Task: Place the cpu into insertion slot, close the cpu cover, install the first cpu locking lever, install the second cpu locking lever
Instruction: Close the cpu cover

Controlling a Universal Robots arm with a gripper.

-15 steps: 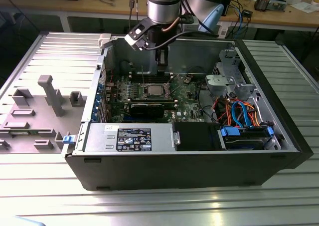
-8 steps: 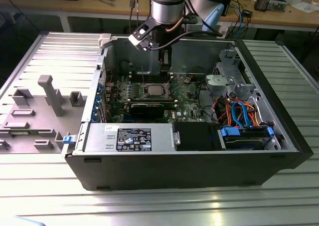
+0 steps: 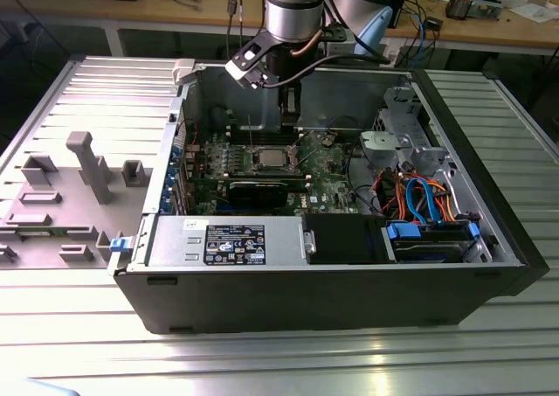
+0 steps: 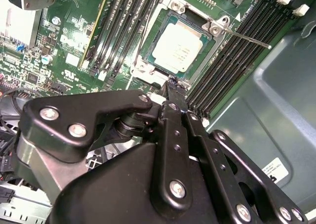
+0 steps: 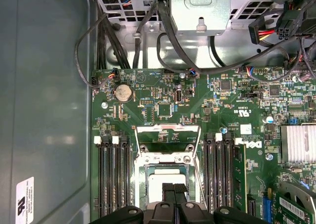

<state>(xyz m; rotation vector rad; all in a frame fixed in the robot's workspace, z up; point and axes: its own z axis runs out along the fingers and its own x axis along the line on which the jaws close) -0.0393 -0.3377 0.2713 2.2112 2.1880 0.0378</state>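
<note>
A: Where is the chip (image 4: 177, 47)?
B: It lies flat in its socket (image 4: 147, 43), silver top up. The socket is on the green board (image 5: 222, 110), between two banks of memory slots (image 4: 237, 51), inside the open computer case (image 3: 306, 300).
A: And the gripper (image 4: 173, 84)?
B: It is low over the socket's edge, just beside the chip. Its two fingers are pressed together with nothing between them. I cannot tell whether the tips touch the socket.
A: The cover (image 5: 167, 128)?
B: In the first wrist view it seems tipped back off the chip, with the board showing through its window. The angle is hard to judge, though.
A: The lever (image 4: 244, 38)?
B: One thin rod juts from a socket corner and slants over the memory slots.
</note>
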